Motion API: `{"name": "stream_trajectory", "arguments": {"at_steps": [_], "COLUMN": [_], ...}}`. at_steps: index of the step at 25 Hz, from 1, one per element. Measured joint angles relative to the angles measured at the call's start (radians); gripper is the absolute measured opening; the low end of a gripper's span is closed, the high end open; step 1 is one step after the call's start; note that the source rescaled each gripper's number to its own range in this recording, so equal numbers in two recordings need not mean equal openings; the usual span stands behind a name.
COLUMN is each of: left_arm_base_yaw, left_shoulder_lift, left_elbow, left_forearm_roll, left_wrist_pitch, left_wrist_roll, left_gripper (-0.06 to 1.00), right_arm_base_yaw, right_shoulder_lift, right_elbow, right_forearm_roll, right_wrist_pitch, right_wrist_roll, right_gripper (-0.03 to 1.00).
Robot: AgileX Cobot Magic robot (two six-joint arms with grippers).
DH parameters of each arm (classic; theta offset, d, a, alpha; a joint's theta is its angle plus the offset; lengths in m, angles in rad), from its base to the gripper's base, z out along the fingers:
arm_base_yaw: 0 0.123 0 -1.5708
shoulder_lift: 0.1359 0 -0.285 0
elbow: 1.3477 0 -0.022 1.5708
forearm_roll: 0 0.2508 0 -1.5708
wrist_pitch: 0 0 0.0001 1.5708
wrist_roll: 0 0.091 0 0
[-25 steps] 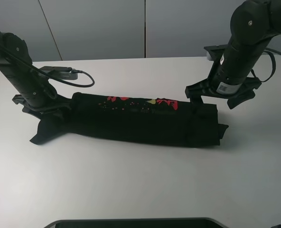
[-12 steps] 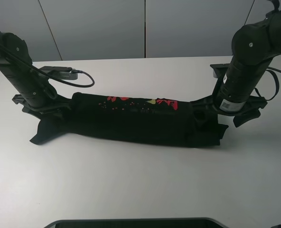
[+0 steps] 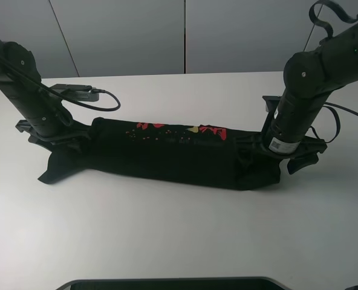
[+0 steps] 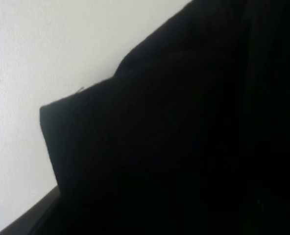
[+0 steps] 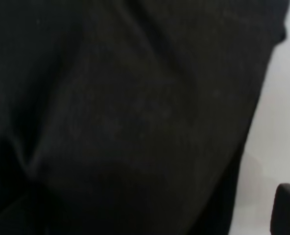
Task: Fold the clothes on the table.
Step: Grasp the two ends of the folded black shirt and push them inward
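Black cotton T-shirt with red/yellow chest print [image 3: 179, 154] lies mid-counter as a long narrow band, 9 to 3 o'clock, on the plain white matte counter [image 3: 179, 235]. Left gripper [image 3: 57, 139] is down on the 9 o'clock end, right gripper [image 3: 270, 154] on the 3 o'clock end. Wrist views show black cloth and some white counter; the right gripper is spread, not pinching, but can't tell whether the left is spread or pinching. Risks: a shallow bite takes the top layer only and the band opens on lift; the loose flap [image 3: 49, 172] at 8 o'clock drags; an uneven lift skews the fold.

the white table [image 3: 167, 235] is plain and matte; a black shirt [image 3: 167, 154] lies on it as a long folded band across the middle, red and yellow print along its far edge, left end splayed flat
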State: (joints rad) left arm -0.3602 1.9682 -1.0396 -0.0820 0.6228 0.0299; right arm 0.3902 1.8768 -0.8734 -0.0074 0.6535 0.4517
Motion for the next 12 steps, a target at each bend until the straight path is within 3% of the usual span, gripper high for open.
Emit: {"name": "stream_trajectory", "arguments": {"at_steps": [10, 12], "left_arm_base_yaw": [0.0, 0.0], "left_shoulder_lift": [0.0, 0.0], "left_elbow": [0.0, 0.0], "left_forearm_roll": [0.0, 0.002], "left_wrist_pitch": [-0.002, -0.002], "left_wrist_roll": [0.0, 0.0], "left_gripper": [0.88, 0.88], "right_arm_base_yaw": [0.0, 0.0], "right_shoulder_lift": [0.035, 0.037], "right_elbow": [0.0, 0.0], "right_forearm_roll": [0.036, 0.044], "right_wrist_pitch": [-0.036, -0.04], "right_wrist_roll": [0.0, -0.004], "right_gripper": [1.0, 0.95]}}
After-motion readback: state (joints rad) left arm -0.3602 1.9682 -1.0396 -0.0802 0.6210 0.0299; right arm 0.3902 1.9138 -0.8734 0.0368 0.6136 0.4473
